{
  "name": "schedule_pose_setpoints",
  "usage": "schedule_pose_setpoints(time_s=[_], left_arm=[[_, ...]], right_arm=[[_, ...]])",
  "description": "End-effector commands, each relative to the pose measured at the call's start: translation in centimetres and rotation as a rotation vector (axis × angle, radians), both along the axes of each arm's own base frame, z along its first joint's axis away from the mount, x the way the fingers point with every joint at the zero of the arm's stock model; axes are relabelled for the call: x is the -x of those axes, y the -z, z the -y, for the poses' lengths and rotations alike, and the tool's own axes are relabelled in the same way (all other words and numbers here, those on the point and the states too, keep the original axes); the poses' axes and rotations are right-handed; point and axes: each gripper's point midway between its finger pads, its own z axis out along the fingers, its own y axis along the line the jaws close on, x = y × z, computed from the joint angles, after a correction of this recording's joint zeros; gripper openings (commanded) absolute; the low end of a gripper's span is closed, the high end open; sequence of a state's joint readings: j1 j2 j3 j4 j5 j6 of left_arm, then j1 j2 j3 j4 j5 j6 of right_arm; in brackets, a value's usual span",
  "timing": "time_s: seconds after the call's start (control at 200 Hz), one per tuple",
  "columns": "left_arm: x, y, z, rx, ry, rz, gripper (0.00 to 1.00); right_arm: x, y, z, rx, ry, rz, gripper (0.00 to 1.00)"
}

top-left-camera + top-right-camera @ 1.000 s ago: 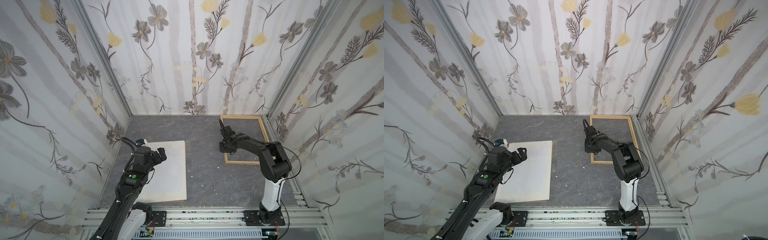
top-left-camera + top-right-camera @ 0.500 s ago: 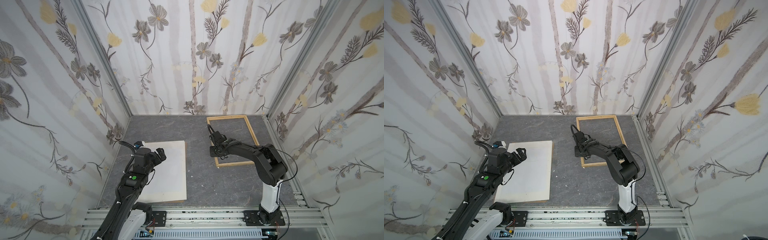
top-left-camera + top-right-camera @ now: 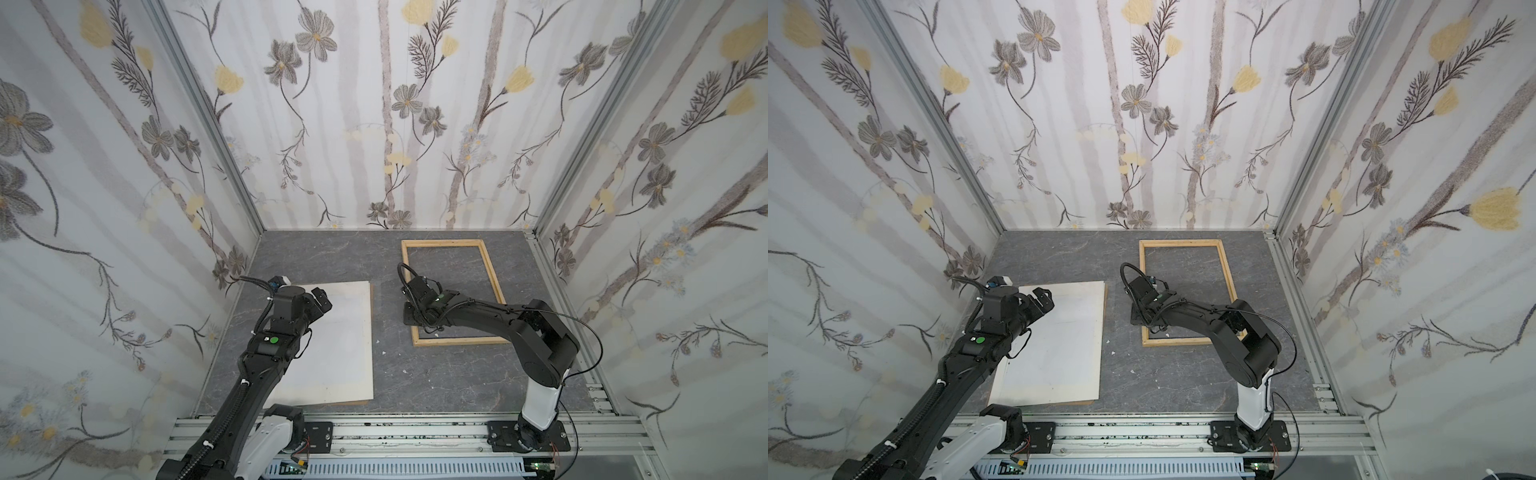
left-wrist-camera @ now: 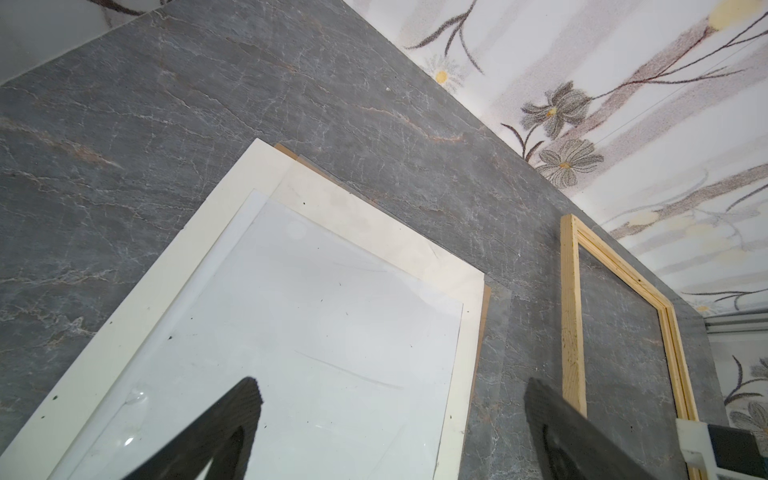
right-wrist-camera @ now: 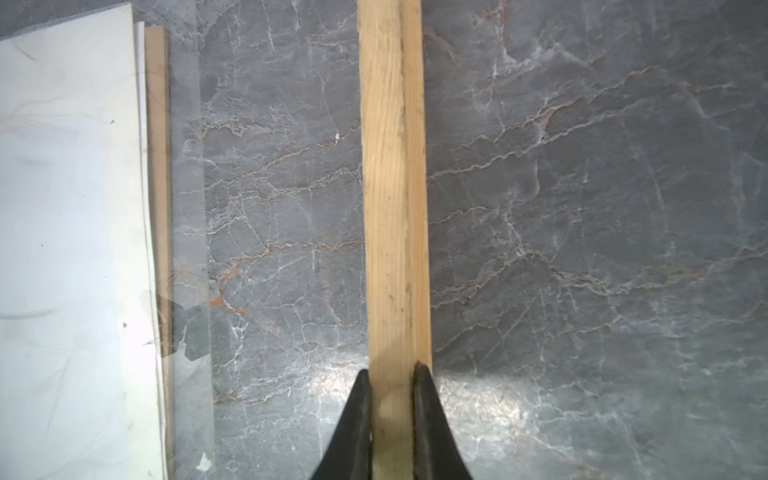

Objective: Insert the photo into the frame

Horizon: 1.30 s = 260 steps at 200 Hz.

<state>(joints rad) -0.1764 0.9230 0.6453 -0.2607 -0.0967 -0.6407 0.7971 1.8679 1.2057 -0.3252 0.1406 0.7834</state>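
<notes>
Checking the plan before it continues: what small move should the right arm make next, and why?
Probably slide the frame slightly nearer the white stack: the right gripper is shut on its long strip, and bare table separates them.

bright, even light in both top views, soft shadows; pale glare on the tabletop point(image 5: 490, 399) in the right wrist view.

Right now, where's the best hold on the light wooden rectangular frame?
Probably its long strip nearer the white sheets, pinched across its width from above, as the right gripper does: the frame lies flat, the strip is narrow, and the open middle leaves jaw room.
</notes>
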Motion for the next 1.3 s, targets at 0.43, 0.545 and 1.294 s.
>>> schedule_pose_setpoints(time_s=[0.43, 0.545, 1.294], left_arm=[[-0.9, 2.1, -1.5, 0.016, -0.092, -0.011, 1.0], [-0.9, 2.6, -1.8, 0.005, -0.098, -0.026, 1.0], [-2.4, 4.0, -5.4, 0.007, -0.197, -0.042, 1.0]], right_arm=[[2.4, 0.9, -2.6, -0.03, -0.017, -0.016, 0.1], [2.5, 0.9, -2.7, -0.033, -0.017, -0.017, 0.14], [3.7, -5.3, -10.4, -0.288, -0.354, 0.029, 0.66]])
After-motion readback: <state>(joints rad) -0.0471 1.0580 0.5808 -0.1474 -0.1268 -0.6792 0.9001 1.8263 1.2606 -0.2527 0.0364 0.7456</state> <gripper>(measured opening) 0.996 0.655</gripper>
